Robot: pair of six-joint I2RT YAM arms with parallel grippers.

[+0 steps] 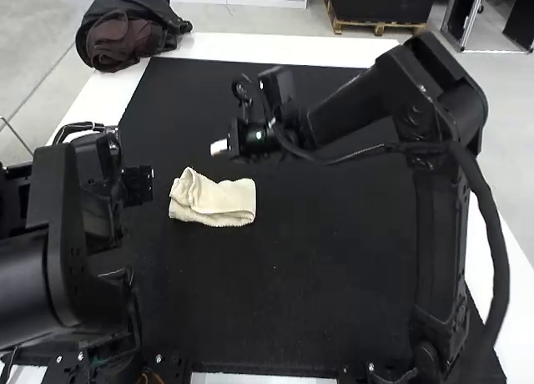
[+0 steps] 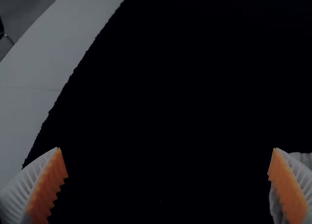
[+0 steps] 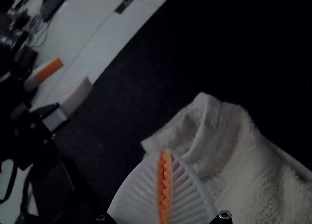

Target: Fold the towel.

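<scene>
Towel (image 1: 219, 204) looks light, soft and limp; we would pinch its raised left end. Our left tool (image 2: 167, 149) stands apart, our right tool (image 3: 166, 153) together.

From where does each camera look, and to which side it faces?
High view: above and behind, facing forward and down over towel and black mat; left arm and right arm show.
Left wrist view: on that wrist, facing the mat; left end effector, open, shows.
Right wrist view: on that wrist, facing the towel and left arm; right end effector, shut, shows.
Both wrist views share the towel.
</scene>
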